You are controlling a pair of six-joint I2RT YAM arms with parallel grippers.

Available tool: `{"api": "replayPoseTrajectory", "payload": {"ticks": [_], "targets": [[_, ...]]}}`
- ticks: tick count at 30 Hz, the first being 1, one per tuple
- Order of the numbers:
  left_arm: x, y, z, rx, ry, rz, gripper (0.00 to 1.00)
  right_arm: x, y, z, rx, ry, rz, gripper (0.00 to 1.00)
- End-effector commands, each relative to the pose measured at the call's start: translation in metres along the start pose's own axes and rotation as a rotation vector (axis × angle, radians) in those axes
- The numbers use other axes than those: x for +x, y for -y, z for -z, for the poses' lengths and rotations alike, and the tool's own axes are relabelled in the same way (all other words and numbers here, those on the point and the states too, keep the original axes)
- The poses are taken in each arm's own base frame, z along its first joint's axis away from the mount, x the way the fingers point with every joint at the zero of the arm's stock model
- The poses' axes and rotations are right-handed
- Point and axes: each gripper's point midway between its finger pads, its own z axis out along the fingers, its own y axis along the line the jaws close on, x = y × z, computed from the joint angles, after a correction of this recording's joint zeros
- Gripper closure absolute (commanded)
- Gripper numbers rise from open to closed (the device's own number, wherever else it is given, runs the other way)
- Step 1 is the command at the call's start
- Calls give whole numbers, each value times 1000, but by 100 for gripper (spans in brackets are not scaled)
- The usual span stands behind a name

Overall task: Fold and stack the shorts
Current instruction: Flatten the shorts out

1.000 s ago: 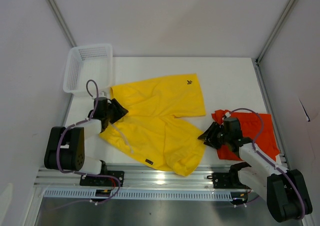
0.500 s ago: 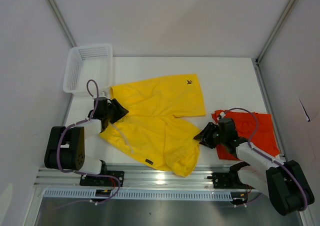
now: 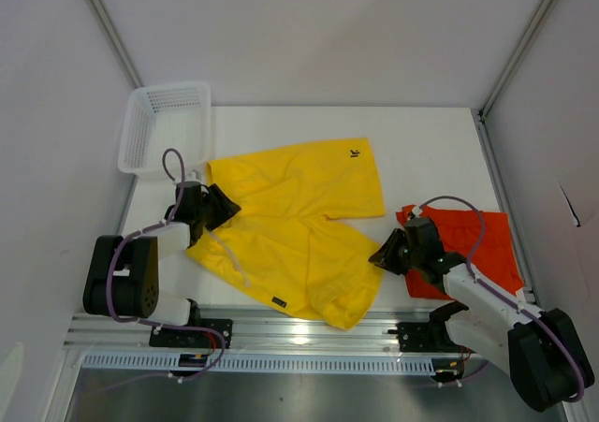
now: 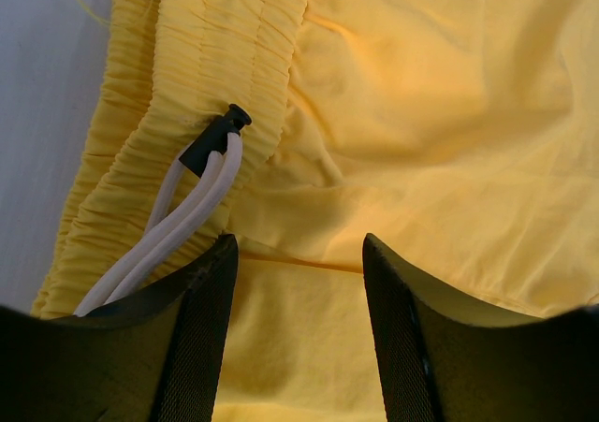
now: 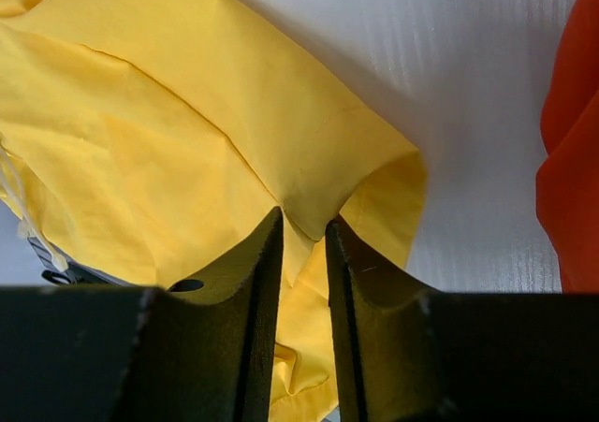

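On the white table (image 3: 430, 151) the yellow shorts (image 3: 295, 225) lie spread across the middle, waistband to the left and legs to the right. The far leg bears a small black logo (image 3: 354, 150). The orange shorts (image 3: 487, 244) lie at the right side, partly under the right arm. They are apart from the yellow pair, with bare table between the two. A white mesh basket (image 3: 164, 127) stands at the far left corner, just beyond the waistband.

The left gripper (image 4: 299, 244) sits low at the waistband's edge. Its fingers (image 4: 201, 338) stand well apart, with flat yellow cloth lying between them, and nothing looks pinched. Beside one finger, the white drawstring (image 4: 173, 230) runs up to a black toggle (image 4: 213, 139) on the gathered elastic.

The right gripper (image 5: 304, 218) is at the right hem of the near leg. Its fingers (image 5: 248, 310) are almost together, leaving only a narrow slit. A raised fold of yellow cloth runs up into that slit, so the gripper appears to be still closing on the hem. Orange cloth shows at the right edge of the right wrist view, clear of the fingers.
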Motion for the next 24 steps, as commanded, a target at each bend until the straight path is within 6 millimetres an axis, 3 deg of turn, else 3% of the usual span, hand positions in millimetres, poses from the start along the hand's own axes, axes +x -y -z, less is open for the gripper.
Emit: {"api": "replayPoseTrajectory", "payload": {"ticks": [1,12,13,18,24], "targets": [[0,-3,-1,1,3,-17,41,-11,-12,3,-22,40,24,73],[0,-3,0,2,6,-18,41,-8,-17,-7,-94,50,-60,73],[0,-3,0,2,4,-16,41,-14,-25,-5,-138,87,-75,71],[0,-3,0,2,4,-19,41,-14,-26,-6,-158,91,-90,62],[0,-4,0,0,6,-18,41,-16,-30,-8,-179,87,-98,78]]}}
